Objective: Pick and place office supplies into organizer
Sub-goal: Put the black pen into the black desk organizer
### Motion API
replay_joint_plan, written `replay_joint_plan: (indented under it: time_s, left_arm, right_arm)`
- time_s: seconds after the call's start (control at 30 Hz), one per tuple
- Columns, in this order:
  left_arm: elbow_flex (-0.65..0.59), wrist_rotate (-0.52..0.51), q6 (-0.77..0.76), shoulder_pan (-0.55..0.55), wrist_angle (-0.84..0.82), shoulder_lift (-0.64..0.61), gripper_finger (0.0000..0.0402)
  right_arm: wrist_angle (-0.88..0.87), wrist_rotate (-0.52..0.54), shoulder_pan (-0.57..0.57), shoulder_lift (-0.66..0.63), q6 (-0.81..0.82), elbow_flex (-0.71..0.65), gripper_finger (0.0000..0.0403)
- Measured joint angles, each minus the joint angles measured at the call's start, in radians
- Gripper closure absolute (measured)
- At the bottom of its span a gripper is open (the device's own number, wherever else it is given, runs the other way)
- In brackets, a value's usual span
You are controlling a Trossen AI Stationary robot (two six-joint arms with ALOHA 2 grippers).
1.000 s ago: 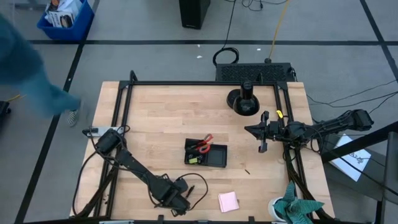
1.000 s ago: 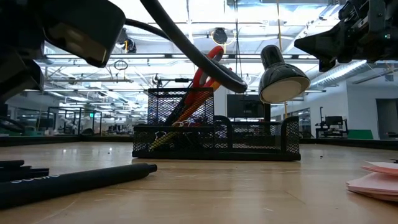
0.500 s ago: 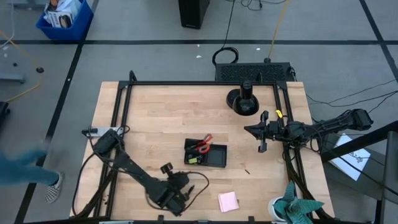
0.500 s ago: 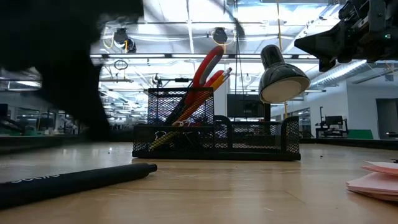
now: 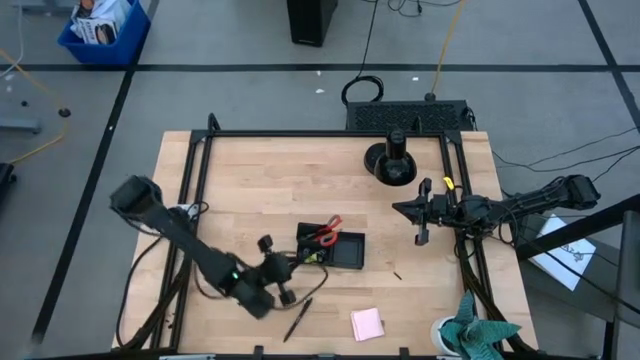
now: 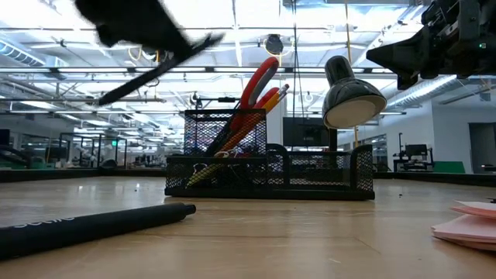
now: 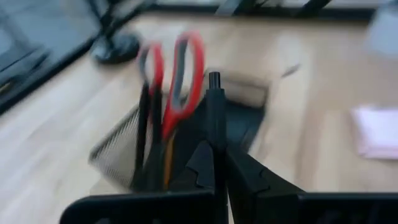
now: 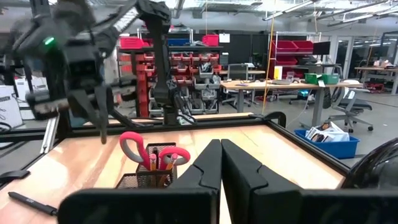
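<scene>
The black mesh organizer stands mid-table with red-handled scissors and pencils upright in its left compartment. My left gripper hovers just near-left of it, shut on a dark pen. A second dark pen lies flat on the table near the front edge, also seen in the low view. A pink sticky-note pad lies flat to its right. My right gripper hangs shut over the table's right side, with nothing in it. My left gripper pinches the dark pen's shaft between its two fingers. One end of the pen sticks out past the fingertips toward the organizer. The pen is lifted clear of the table and slants in the low view.
A black desk lamp sits at the far right. A teal cloth lies at the near right corner. Black frame rails run round the tabletop.
My left gripper has risen from the table's near edge and gone toward the organizer, tipping up from pointing down to a slant. It carries one dark pen, now lifted clear. The other pen stays on the table. A person at the left has passed out of view.
</scene>
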Motion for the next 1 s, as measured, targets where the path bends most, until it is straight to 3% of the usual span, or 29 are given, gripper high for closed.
replay_joint_plan:
  time_s: [0.2,0.3,0.53,0.7,0.9,1.0]
  left_arm:
    - [-0.266,0.184,0.483,0.085,0.659,-0.165,0.0385]
    - [-0.337,0.268,0.588,0.155,0.831,-0.217,0.0392]
    - [-0.375,0.534,0.641,0.352,0.898,-0.228,0.0384]
    - [-0.376,0.668,0.678,0.447,0.898,-0.219,0.0389]
    - [-0.399,0.753,0.724,0.482,0.905,-0.22,0.039]
    - [-0.449,0.756,0.728,0.493,0.999,-0.219,0.0381]
  right_arm:
    - [-0.001,0.001,0.0,0.002,-0.003,0.0,0.0401]
    - [-0.001,0.001,0.0,0.002,-0.003,0.0,0.0401]
    - [0.0,0.004,0.0,0.002,-0.003,0.0,0.0401]
    - [0.012,0.006,-0.002,0.002,-0.018,0.0,0.0401]
    - [0.023,0.007,-0.002,0.002,-0.034,0.0,0.0401]
    - [0.023,0.007,-0.002,0.002,-0.035,0.0,0.0401]
